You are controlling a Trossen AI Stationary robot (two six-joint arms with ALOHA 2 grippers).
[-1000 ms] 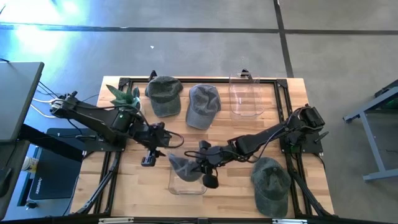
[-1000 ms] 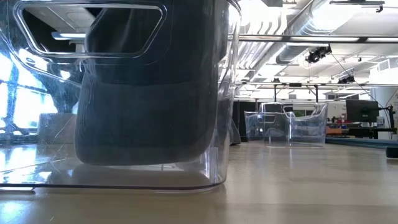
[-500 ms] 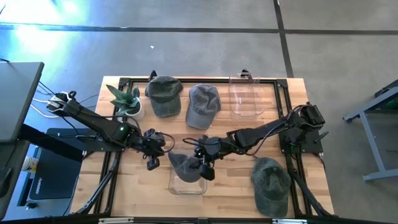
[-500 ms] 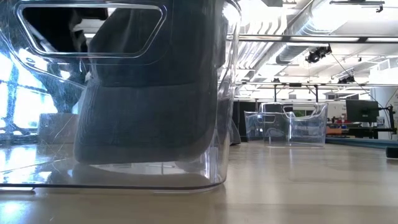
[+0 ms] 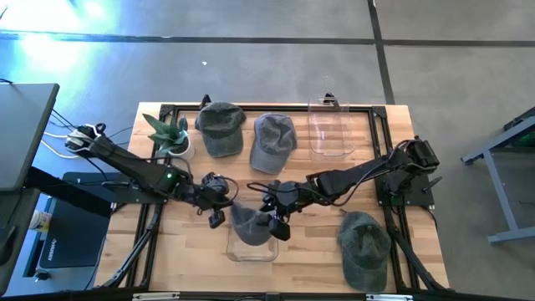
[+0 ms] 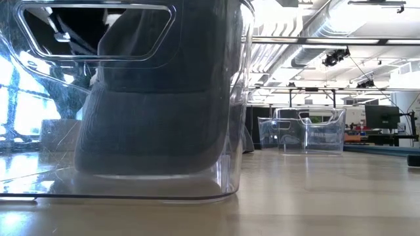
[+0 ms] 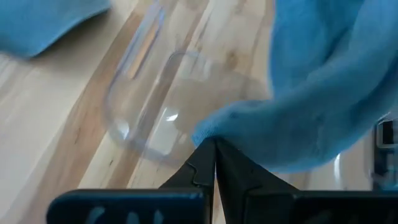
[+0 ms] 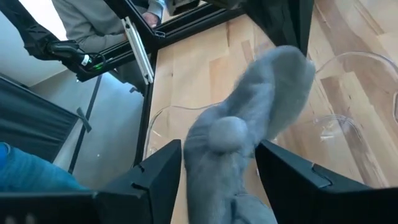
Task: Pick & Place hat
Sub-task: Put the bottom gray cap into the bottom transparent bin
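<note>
A grey hat [image 5: 251, 224] sits in a clear bin [image 5: 251, 249] near the table's front; in the low view the hat [image 6: 151, 111] fills the bin [image 6: 231, 131] almost down to its floor. My left gripper [image 5: 227, 209] is at the hat's left side, shut on its edge. In the left wrist view my left gripper [image 7: 214, 149] has its fingertips closed on the cloth. My right gripper [image 5: 272, 221] stands open at the hat's right side. In the right wrist view my right gripper [image 8: 221, 165] has its fingers on either side of the crown and top button [image 8: 227, 133]. My left gripper pinches a small fold at the hat's edge [image 7: 205, 132] between its two fingertips. It comes from the table's left, slanting down. The rest of the hat lies slack in the bin.
Two more hats, green [image 5: 221, 127] and grey [image 5: 273, 140], lie at the far side beside a second clear bin [image 5: 330, 130]. Another green hat [image 5: 365, 247] lies near the front right. A potted plant [image 5: 170, 134] stands at the far left.
My right gripper has opened and let go of the hat, and has drawn back a little toward the far edge. My left gripper has moved toward the table's right, up to the hat, and shut on its edge. The hat has stayed at about the same height in the bin.
</note>
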